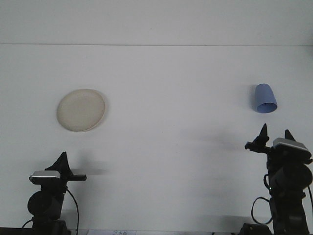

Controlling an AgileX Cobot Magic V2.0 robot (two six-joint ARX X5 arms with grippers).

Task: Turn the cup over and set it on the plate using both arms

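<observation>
one cup [265, 98], blue, lying on its side on the white table [171, 137], far right side, mouth facing toward the camera. one plate [80, 109], cream, round, on the left side, well apart from the cup. two arms, two grippers. right gripper [275, 134] sits just below the cup, not touching it, two finger tips spread with a gap between, holding nothing. left gripper [62, 164] is low at the bottom left, below the plate; only one pointed tip shows, can't tell how wide it is.
</observation>
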